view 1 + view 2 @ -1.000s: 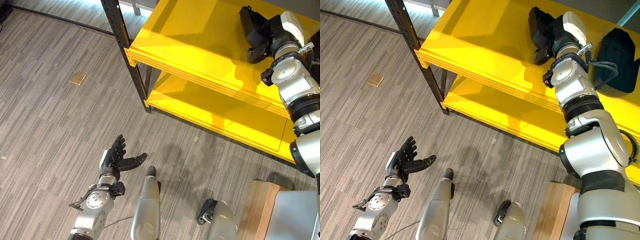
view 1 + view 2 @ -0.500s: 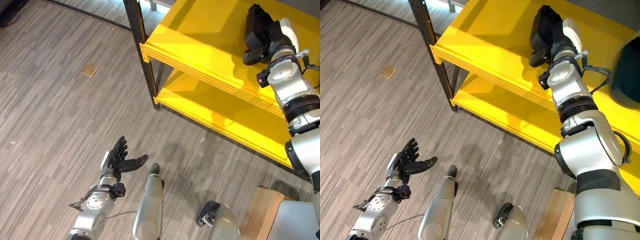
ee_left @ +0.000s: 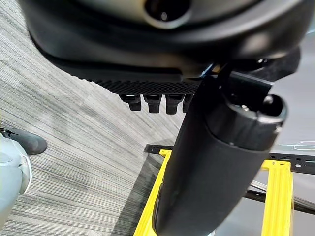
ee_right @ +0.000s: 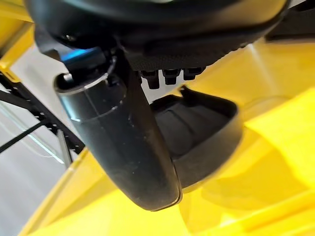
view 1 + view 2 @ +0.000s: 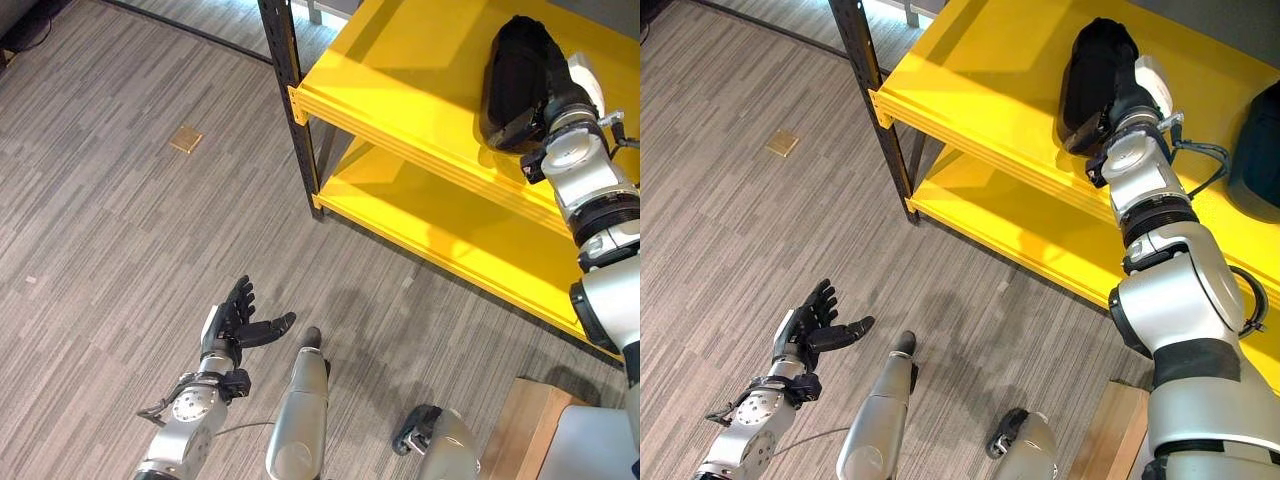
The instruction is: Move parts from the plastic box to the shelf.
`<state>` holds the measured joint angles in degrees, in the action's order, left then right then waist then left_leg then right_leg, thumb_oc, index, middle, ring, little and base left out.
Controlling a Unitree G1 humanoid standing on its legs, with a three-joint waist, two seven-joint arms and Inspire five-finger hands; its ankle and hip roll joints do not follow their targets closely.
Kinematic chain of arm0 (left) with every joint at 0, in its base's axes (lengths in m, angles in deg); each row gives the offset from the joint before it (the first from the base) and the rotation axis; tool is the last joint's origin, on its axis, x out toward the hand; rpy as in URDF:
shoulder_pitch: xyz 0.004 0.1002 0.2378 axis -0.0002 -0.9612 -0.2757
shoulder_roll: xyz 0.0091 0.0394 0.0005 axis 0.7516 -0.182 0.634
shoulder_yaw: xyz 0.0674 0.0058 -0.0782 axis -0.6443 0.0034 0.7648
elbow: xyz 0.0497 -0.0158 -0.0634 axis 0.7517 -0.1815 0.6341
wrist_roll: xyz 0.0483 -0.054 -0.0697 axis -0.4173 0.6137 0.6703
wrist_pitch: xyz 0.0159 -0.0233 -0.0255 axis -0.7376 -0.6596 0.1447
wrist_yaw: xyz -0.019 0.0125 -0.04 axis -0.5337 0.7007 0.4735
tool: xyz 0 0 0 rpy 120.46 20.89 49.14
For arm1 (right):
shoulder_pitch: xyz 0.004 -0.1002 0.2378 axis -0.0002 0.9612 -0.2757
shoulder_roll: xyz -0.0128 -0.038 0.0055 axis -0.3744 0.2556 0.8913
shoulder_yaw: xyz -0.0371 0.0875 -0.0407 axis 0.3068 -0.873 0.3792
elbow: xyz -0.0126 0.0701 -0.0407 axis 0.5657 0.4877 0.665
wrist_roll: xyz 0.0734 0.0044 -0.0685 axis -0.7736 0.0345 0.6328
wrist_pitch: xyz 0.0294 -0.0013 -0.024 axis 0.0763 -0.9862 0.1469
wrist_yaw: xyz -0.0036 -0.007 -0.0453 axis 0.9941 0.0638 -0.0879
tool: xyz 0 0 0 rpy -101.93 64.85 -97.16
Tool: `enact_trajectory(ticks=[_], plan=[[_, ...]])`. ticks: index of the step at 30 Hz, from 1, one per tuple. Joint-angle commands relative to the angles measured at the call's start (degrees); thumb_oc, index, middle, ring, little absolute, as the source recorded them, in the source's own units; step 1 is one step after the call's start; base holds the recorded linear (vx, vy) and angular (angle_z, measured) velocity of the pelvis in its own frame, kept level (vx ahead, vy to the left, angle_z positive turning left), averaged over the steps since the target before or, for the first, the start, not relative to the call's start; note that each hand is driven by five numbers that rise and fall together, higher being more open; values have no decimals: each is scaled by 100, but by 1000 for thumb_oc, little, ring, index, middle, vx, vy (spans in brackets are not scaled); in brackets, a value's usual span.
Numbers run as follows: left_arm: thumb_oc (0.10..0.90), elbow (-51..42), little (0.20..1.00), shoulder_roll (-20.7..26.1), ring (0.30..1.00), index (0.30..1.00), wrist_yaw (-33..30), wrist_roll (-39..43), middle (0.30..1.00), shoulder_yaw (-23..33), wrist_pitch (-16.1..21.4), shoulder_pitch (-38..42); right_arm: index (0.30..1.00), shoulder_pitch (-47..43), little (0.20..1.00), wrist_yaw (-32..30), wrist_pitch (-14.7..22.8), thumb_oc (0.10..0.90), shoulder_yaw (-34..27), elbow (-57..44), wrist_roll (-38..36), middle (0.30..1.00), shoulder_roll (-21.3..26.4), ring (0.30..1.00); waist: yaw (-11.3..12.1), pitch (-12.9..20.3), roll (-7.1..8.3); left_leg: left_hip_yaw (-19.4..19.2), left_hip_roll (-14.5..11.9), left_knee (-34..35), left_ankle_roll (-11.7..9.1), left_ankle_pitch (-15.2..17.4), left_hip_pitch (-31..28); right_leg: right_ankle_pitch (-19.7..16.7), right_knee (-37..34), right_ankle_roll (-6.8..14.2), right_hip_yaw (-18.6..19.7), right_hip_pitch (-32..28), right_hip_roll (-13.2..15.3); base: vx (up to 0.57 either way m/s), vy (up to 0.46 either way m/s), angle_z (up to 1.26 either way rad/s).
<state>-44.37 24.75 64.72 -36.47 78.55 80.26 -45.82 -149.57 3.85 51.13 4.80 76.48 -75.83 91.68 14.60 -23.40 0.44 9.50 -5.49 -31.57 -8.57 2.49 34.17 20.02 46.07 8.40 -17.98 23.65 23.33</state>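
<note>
Two black parts (image 5: 1095,70) (image 5: 1258,140) on shelf (image 5: 980,70).

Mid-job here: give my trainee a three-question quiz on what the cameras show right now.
1. True or false: the black part lies on a middle level of the yellow shelf.
2. Which robot hand is at that part? A) left B) right
3. Fill in: the left robot hand hangs open above the ____.

Key: 1 true. 2 B, the right robot hand; its fingers are hidden behind the part. 3 floor.
</note>
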Motion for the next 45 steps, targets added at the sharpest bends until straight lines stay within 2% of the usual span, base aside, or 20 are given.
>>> enact_trajectory(ticks=[1,6,7,17,20,22,23,36,40,45], plan=[[900,-477,1000,270,1000,1000,-22,-18,1000,-16,611,121,1000,-889,1000,-229,280,900,218,-168,-5,1000,468,1000,65,443,-72,379,-53,-609,282,1047,-107,-333,-233,-167,176,62,-363,0,0,0],[900,-458,1000,292,1000,1000,-10,-23,1000,-25,617,131,1000,-926,1000,-217,308,900,237,-243,-35,1000,457,1000,67,442,-65,374,-57,-593,277,1039,-116,-333,-247,-168,174,61,-357,-5,-1,1],[900,-400,1000,303,1000,1000,-6,-33,1000,-21,603,176,1000,-954,1000,-226,379,900,290,-638,-63,1000,429,1000,38,460,-31,356,-74,-576,266,1044,-196,-334,-252,-175,206,16,-362,0,0,0],[900,-279,1000,328,1000,1000,3,-31,1000,55,584,235,1000,-911,1000,-239,472,900,302,-1338,-112,1000,361,1000,-42,529,86,294,-127,-425,250,1031,-431,-432,-470,-166,219,-162,-395,1,0,-2],[900,-285,1000,340,1000,1000,12,-32,1000,170,562,215,1000,-837,1000,-231,485,900,322,-1855,-46,1000,361,1000,-120,614,220,184,-183,-100,227,930,-680,-633,-865,-138,221,-393,-473,4,2,-1],[900,-292,1000,348,1000,1000,21,-40,1000,173,551,217,1000,-815,1000,-249,485,900,298,-1938,-42,1000,340,1000,-139,631,246,166,-189,-10,222,888,-740,-686,-975,-133,220,-449,-486,-32,23,-15],[900,-290,1000,360,1000,1000,38,-47,1000,177,550,223,1000,-789,1000,-230,494,900,290,-1992,-44,1000,331,1000,-161,652,267,136,-177,113,246,698,-728,-876,-1132,-172,170,-452,-477,-73,39,-15],[900,-433,1000,373,1000,1000,76,-139,1000,373,508,161,1000,-250,1000,-165,494,900,15,-2411,104,1000,-24,1000,-313,974,447,-162,-213,1138,250,338,-1415,-1514,-2504,0,96,-1129,-566,13,20,-8],[900,-477,1000,379,1000,1000,98,-164,1000,443,489,97,1000,-105,1000,-108,490,900,-53,-2441,144,1000,-93,1000,-317,1048,501,-221,-207,1167,291,391,-1565,-1648,-2723,67,131,-1293,-537,41,51,-7],[900,-508,1000,366,1000,1000,171,-308,1000,407,424,84,1000,321,1000,-7,447,900,-361,-2524,193,1000,-114,1000,-329,1195,536,-372,72,1056,455,629,-1801,-2048,-3094,232,191,-1696,-278,53,153,-11]])
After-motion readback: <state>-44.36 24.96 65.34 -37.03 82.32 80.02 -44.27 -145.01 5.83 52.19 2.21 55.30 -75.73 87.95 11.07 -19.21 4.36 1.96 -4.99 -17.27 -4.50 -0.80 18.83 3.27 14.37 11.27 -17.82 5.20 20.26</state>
